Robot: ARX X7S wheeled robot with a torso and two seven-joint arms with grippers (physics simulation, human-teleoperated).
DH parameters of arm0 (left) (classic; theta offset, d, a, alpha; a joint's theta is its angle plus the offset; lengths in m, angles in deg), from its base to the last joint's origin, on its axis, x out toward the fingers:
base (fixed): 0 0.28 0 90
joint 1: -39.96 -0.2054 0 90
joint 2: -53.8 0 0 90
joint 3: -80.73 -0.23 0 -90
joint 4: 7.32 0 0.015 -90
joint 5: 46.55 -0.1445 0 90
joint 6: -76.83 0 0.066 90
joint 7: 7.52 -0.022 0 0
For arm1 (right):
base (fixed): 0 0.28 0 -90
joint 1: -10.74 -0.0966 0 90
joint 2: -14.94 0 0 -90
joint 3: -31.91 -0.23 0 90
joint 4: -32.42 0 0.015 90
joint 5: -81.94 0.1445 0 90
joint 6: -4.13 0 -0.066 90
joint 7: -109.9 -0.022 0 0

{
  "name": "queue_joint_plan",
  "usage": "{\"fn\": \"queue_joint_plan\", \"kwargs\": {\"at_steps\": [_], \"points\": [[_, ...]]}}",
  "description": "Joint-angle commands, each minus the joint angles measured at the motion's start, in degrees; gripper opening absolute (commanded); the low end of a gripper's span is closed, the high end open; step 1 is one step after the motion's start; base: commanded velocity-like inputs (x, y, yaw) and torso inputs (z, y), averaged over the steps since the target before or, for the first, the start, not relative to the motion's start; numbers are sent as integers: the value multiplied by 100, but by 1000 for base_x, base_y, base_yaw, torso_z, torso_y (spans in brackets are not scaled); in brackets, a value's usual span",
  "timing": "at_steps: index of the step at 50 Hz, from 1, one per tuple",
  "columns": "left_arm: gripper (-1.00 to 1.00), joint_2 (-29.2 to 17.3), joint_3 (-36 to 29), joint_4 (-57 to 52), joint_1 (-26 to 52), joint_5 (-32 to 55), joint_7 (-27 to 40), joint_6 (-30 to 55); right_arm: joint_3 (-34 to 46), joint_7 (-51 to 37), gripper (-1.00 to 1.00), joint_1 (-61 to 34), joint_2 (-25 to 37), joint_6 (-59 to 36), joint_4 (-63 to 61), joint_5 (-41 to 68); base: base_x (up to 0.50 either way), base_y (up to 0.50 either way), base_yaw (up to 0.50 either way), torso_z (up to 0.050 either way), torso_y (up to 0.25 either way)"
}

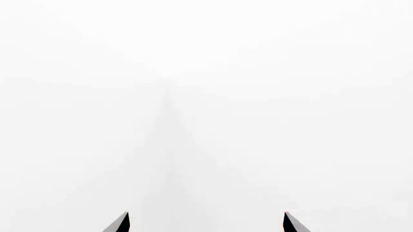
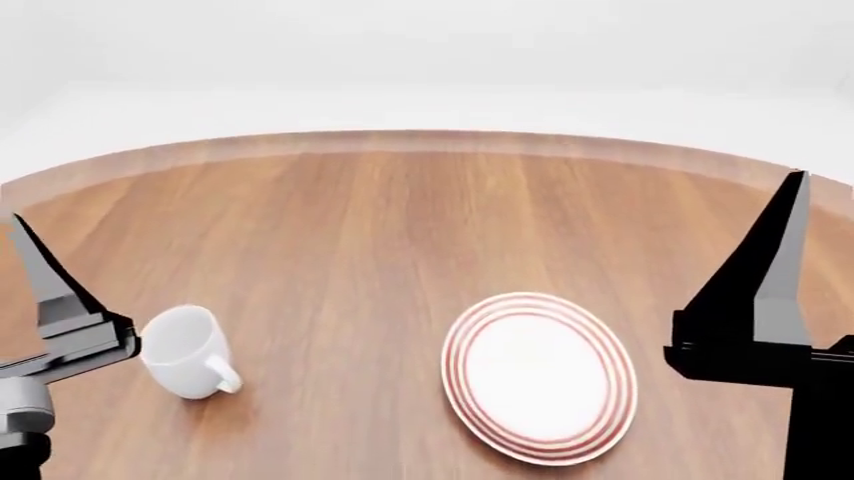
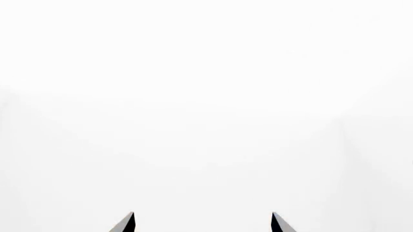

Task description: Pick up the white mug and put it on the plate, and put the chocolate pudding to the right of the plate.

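White mug [image 2: 183, 350]: there it sits, upright on the counter, low on the left of the head view, open mouth up and loop handle turned toward the camera and a little to the right.
Mug contact: nothing grips it; the left tool's dark finger stands just beside its left side, and I cannot tell whether they touch.
Plate [image 2: 541, 376]: flat on the counter, right of centre, red rings circling its rim, its white middle bare.
Mug to plate: well apart, with a stretch of wood grain between them.
Chocolate pudding: not showing in any of the three views.
Left tool [image 1: 206, 223]: its wrist view catches two dark fingertips with a wide gap between them, so the fingers are spread, and they hold nothing.
Left tool, head view [image 2: 60, 320]: one pointed finger rises at the left edge, tip aimed up and away from the camera.
Right tool [image 3: 202, 223]: same story here, two dark tips set wide apart, spread and carrying nothing.
Right tool, head view [image 2: 761, 300]: a tall dark finger stands at the right edge, just right of the plate, tip aimed up.
Counter [image 2: 400, 220]: brown wood with a curved far edge.
Wrist backgrounds: both wrist views look onto plain white haze only.
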Motion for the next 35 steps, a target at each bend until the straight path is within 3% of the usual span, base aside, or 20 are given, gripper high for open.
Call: {"fn": "queue_joint_plan", "kwargs": {"at_steps": [1, 10, 17, 22, 26, 27, 29, 30, 35], "points": [[100, 78, 47, -68, 3, -183, -106, 198, -136, 94, 100, 23, -98, -12, -42, -98, 0, 0, 0, 0, -250], [100, 79, 42, -52, -2, -119, -87, 168, -110, 71, 100, 21, -81, -26, -39, -96, 0, 0, 0, 0, -250], [100, 89, -99, -74, 75, -127, -101, 522, -90, 53, 100, 22, -65, -31, -40, -137, 0, 0, 0, 0, 0], [100, 189, -215, -366, 362, 184, -147, 1472, -80, 41, 100, 33, -61, -16, -4, -145, 0, 0, 0, 0, 0], [100, 345, -470, -718, 858, 293, -25, 2818, -55, 40, 100, 36, -60, -7, 14, -154, 0, 0, 0, 0, 0], [100, 397, -735, -843, 1107, 194, 90, 3440, -50, 40, 100, 36, -57, -9, 15, -154, 0, 0, 0, 0, 0], [100, 416, -1023, -888, 1272, 44, 215, 3613, -52, 32, 100, 36, -55, -10, 19, -147, 0, 0, 0, 0, 0], [100, 419, -1357, -1000, 1565, -171, 378, 4326, -49, 30, 100, 38, -54, -8, 20, -143, 0, 0, 0, 0, 0], [100, 540, -1911, -1066, 2208, -315, 551, 5313, -34, 29, 100, 43, -51, 39, 60, -136, 0, 0, 0, 0, 0]]}}
